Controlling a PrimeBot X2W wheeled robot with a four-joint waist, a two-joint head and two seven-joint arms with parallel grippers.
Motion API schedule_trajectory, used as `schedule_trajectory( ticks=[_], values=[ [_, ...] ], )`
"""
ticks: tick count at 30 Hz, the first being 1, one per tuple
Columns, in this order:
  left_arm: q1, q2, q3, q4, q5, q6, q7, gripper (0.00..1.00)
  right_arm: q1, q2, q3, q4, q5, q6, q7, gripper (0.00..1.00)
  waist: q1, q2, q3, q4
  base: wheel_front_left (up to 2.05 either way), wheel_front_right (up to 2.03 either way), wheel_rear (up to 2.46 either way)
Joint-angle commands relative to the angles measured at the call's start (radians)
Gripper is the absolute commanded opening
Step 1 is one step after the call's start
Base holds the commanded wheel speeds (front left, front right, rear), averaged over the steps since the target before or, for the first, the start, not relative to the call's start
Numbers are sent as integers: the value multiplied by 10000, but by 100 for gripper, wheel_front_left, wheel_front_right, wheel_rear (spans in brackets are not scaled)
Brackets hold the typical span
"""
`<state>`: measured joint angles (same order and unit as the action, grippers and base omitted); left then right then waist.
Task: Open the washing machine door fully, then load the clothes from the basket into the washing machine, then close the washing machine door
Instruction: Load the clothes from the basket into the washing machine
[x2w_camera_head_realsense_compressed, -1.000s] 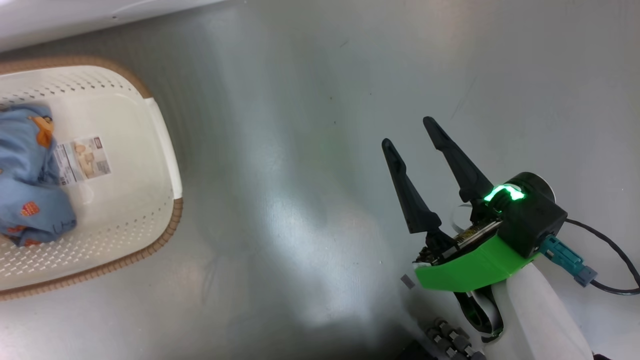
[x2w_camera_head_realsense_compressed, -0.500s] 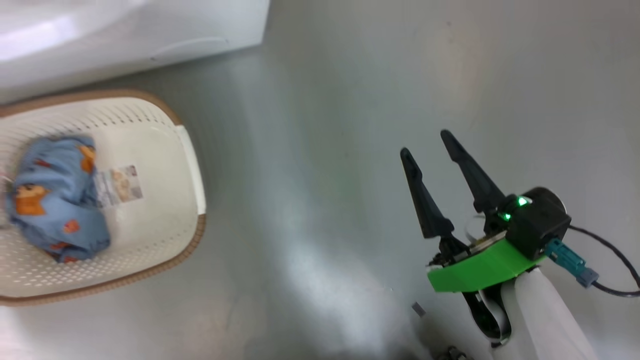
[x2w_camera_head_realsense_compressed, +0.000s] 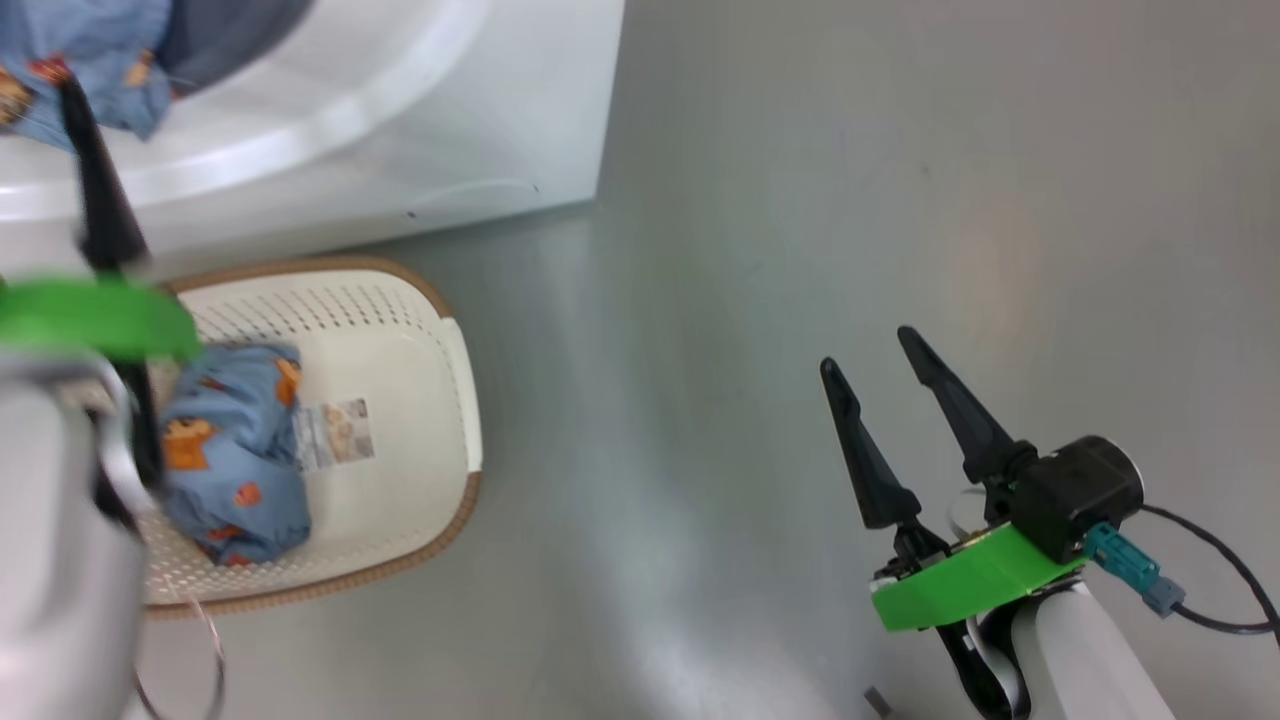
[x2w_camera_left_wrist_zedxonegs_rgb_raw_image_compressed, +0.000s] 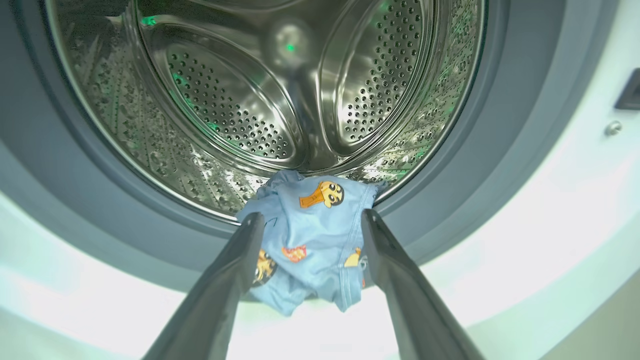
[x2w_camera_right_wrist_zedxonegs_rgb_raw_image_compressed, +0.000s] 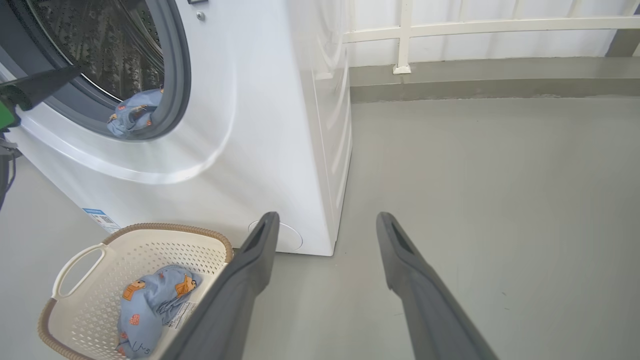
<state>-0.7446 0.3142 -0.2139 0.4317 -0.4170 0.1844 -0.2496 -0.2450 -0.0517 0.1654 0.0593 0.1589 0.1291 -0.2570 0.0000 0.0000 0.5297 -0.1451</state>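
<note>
Drooping outward over washing machine rim (x2w_camera_left_wrist_zedxonegs_rgb_raw_image_compressed: 150, 220), clothes bundle (x2w_camera_left_wrist_zedxonegs_rgb_raw_image_compressed: 312, 235), left pincer (x2w_camera_left_wrist_zedxonegs_rgb_raw_image_compressed: 311, 215) and right pincer (x2w_camera_right_wrist_zedxonegs_rgb_raw_image_compressed: 327, 216) agape, empty

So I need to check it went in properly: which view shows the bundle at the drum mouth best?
The left wrist view: the bundle lies close, draped over the gasket below the drum, inside the open left claw. The right wrist view shows it small; the head view, a blurred corner.
</note>
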Motion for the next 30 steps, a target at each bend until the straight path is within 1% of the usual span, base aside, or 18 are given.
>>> schedule_trajectory(
  ticks=[1,6,13,16,20,30],
  values=[
    [723,352,334,-809,14,286,-84,100,327,15,198,-166,-98,16,-47,100,0,0,-553,293,0,0,0],
    [3055,132,270,-2722,118,1010,-92,100,511,-4,246,-20,-220,16,-34,100,0,0,-1073,424,0,0,0],
    [5287,-156,-235,-4079,275,1597,173,100,793,-64,186,68,-278,16,81,100,0,0,-1765,685,0,0,0],
    [5856,-231,-467,-4368,254,1653,353,100,942,-63,158,59,-315,16,150,100,0,0,-2063,812,0,0,0],
    [6365,-276,-614,-4398,157,1675,482,100,1174,-67,134,69,-359,16,269,100,0,0,-2468,950,0,0,0],
    [7084,-373,-898,-4265,-35,1633,608,100,1718,-48,-27,-38,-382,16,483,100,0,0,-3230,1167,0,0,0]
  ],
)
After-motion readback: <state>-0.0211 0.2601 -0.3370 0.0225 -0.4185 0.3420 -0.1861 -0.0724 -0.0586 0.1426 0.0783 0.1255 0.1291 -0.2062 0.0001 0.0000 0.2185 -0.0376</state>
